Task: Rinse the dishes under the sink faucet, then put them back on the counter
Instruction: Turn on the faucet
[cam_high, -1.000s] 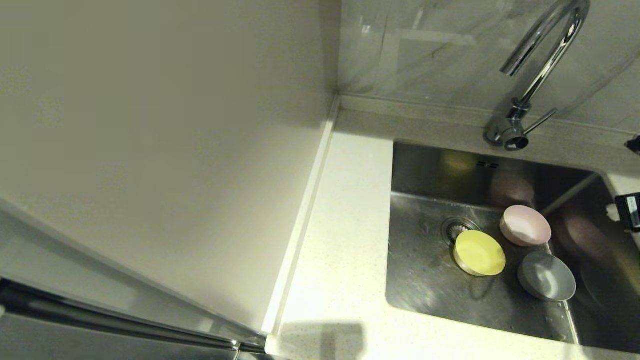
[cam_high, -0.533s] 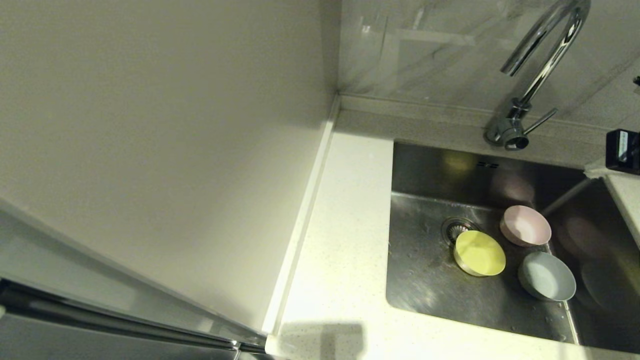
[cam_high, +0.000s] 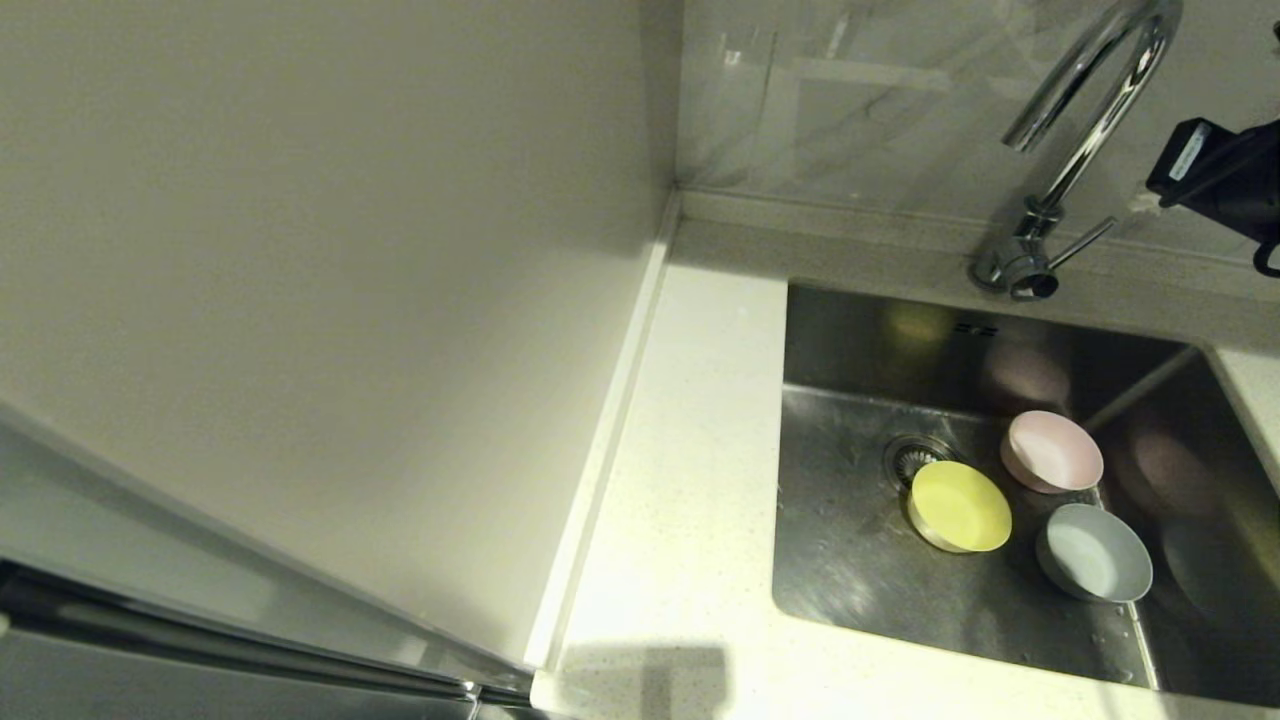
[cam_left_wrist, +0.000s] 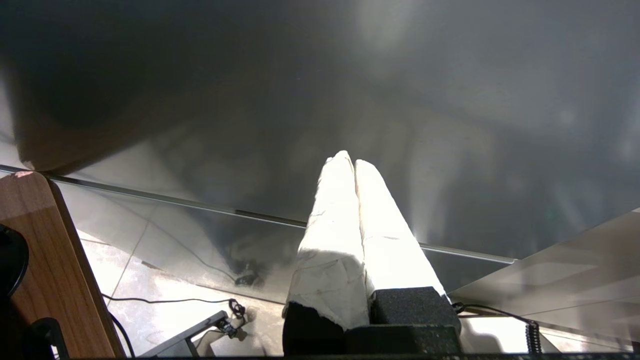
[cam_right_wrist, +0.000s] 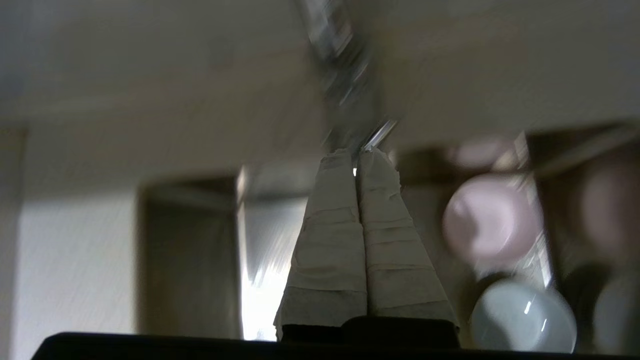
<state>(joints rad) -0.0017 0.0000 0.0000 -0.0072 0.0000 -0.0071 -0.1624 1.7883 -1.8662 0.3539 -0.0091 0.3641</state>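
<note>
Right gripper (cam_right_wrist: 357, 152) sits up by the faucet (cam_high: 1085, 120) handle, fingers pressed together, holding nothing. Three bowls (cam_high: 958, 506) wait down in the sink (cam_high: 850, 560). Honestly, a closed tip could skid off that thin lever, or shove it too hard and splash.

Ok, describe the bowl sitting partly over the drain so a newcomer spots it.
Look into the steel sink below the chrome faucet. Three small bowls cluster there; the yellow bowl is leftmost, overlapping the drain strainer, unlike the pink and grey-blue ones.
</note>
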